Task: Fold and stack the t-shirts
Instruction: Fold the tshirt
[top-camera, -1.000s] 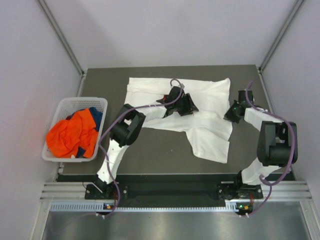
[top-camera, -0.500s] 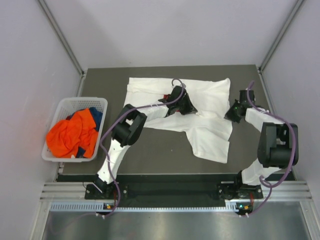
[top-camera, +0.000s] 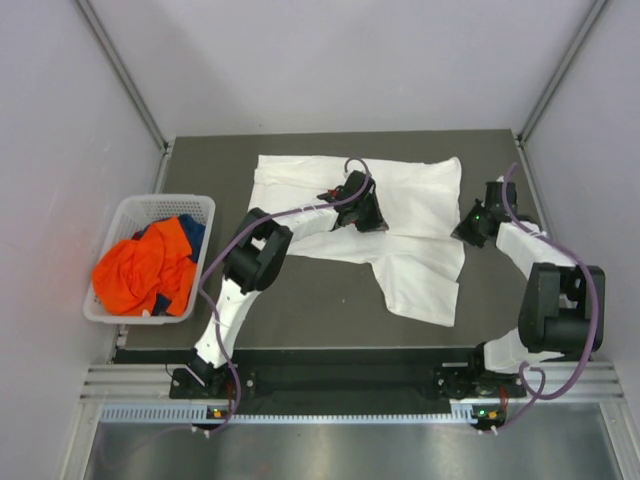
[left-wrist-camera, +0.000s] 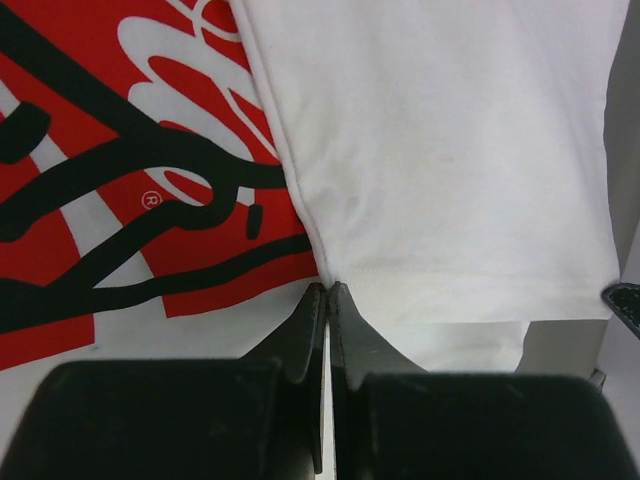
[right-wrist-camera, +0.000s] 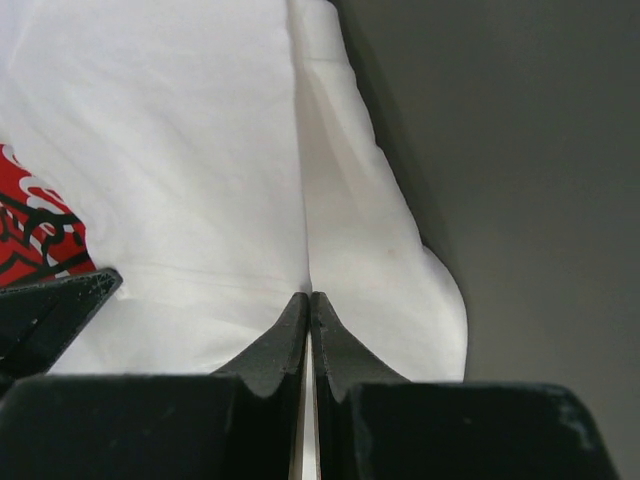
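Observation:
The white t-shirt (top-camera: 420, 260) lies spread and partly folded on the dark table, its red print (left-wrist-camera: 100, 150) beside my left gripper. My left gripper (top-camera: 365, 212) is at the shirt's middle, shut on a folded white edge (left-wrist-camera: 327, 290). My right gripper (top-camera: 465, 228) is at the shirt's right edge, shut on a crease of the same white cloth (right-wrist-camera: 309, 296). The bright orange t-shirt (top-camera: 145, 268) and the dark blue t-shirt (top-camera: 190, 232) lie bunched in the basket at the left.
A white lattice basket (top-camera: 165, 203) stands at the table's left edge. Bare dark table (top-camera: 300, 300) shows in front of the shirt and along the right side (right-wrist-camera: 540, 150). Grey walls close in the back and both sides.
My left gripper has shut on the white cloth by the red print. The right arm has shifted slightly to the front and right, still pinching the shirt's edge.

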